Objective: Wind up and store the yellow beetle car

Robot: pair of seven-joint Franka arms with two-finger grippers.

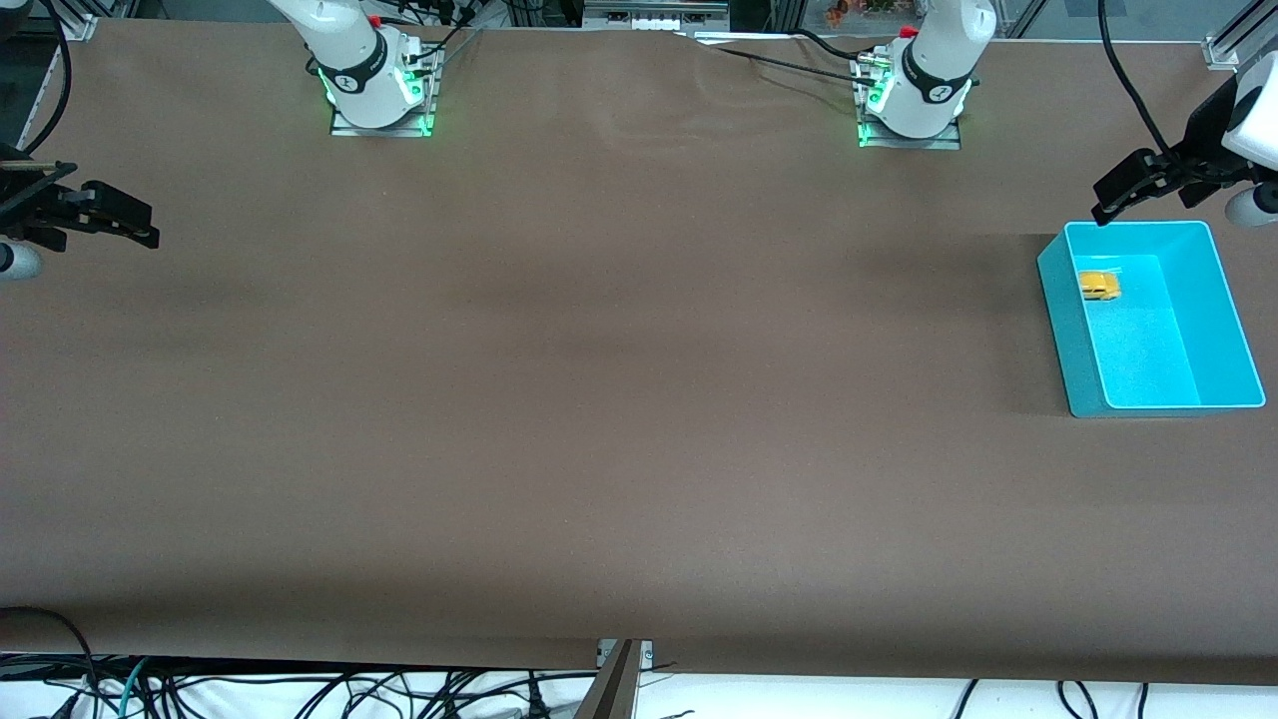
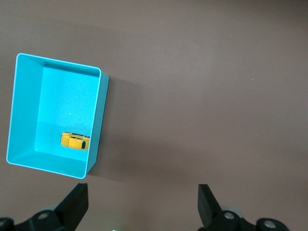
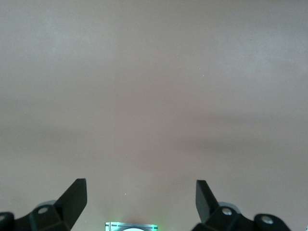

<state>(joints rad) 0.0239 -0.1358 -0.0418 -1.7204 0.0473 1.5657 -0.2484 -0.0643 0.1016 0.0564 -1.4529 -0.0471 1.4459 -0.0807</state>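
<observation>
The yellow beetle car [image 1: 1098, 287] [image 2: 75, 141] lies inside the cyan bin [image 1: 1228, 320] [image 2: 24, 110], at the bin's end farther from the front camera. The bin stands at the left arm's end of the table. Above the bin's corner nearest the robot bases hangs my left gripper [image 1: 1108, 203] [image 2: 143, 202], open with nothing between its fingers. My right gripper [image 1: 140, 228] [image 3: 141, 199] waits open and empty over bare table at the right arm's end.
The brown table [image 1: 619, 399] stretches bare between the two arms. The arm bases [image 1: 379, 90] [image 1: 914, 105] stand along the edge farthest from the front camera. Cables [image 1: 300, 694] hang below the table's near edge.
</observation>
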